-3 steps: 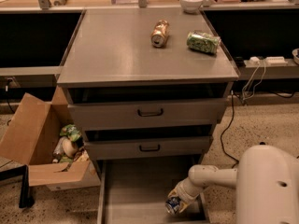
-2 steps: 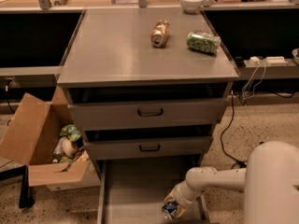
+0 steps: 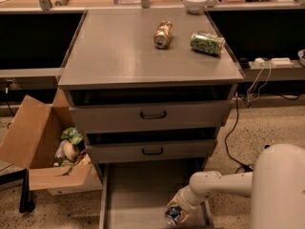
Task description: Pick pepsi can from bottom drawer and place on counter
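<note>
One pepsi can (image 3: 172, 216), part-hidden, gripped by claw (image 3: 176, 212) over bottom drawer (image 3: 138, 194).

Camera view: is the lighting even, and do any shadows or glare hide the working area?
Camera view: warm, dim light; the counter shows a soft sheen, no harsh glare. Deep shadow fills the gaps above both handled drawers. The bottom drawer is dim yet readable; the gripper holding the pepsi can at its front right is visible.
</note>
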`<move>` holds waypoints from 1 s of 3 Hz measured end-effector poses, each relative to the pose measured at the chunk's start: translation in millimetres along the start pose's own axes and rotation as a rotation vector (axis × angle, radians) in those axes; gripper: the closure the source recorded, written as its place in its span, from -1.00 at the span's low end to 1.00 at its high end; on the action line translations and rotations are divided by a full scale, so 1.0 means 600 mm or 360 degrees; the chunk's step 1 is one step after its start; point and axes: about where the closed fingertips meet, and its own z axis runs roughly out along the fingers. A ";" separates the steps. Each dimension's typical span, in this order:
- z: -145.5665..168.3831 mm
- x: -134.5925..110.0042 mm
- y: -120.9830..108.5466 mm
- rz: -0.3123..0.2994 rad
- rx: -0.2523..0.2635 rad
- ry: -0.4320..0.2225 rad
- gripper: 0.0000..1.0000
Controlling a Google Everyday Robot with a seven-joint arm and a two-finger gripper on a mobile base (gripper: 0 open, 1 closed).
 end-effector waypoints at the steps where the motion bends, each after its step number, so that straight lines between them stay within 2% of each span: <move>1: -0.049 -0.021 -0.019 -0.0118 0.0061 0.0034 1.00; 2: -0.137 -0.051 -0.049 -0.0292 0.0116 0.0084 1.00; 3: -0.188 -0.065 -0.059 -0.0415 0.0180 0.0100 1.00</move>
